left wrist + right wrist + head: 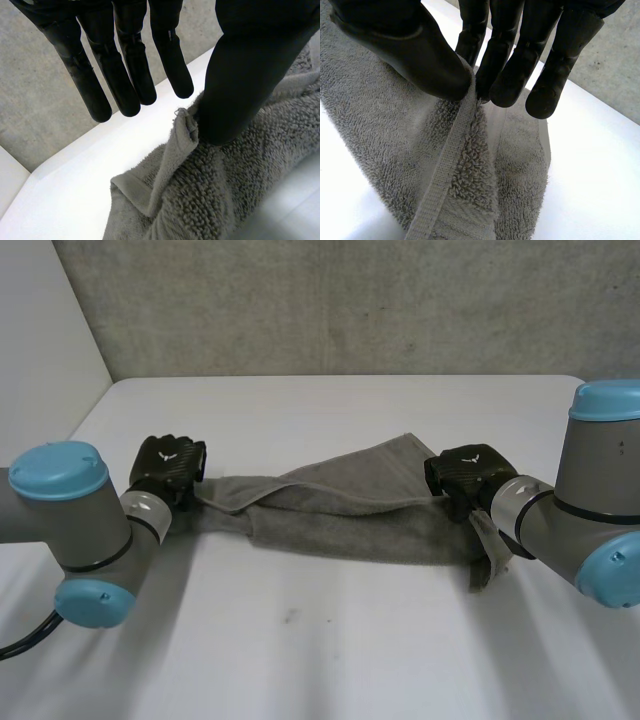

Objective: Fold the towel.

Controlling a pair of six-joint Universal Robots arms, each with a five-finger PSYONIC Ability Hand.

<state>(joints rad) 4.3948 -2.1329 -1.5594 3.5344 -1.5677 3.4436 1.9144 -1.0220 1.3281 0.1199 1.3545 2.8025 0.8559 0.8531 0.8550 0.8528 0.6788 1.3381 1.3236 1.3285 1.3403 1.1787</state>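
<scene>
We see the grey terry-cloth towel (340,525) bunched into a long, loosely folded strip on the white table (330,640), strung between both hands. On the right hand (466,478), thumb and fingers (485,60) pinch the hemmed edge at the strip's end. The left hand (168,468) is released: fingers (125,75) straight, off the cloth, only its thumb touching a rumpled towel edge. Bare table runs beyond its fingertips to the table's edge.

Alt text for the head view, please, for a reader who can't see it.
A grey towel lies stretched and partly folded across a white table, the left hand at one end and the right hand at the other.
</scene>
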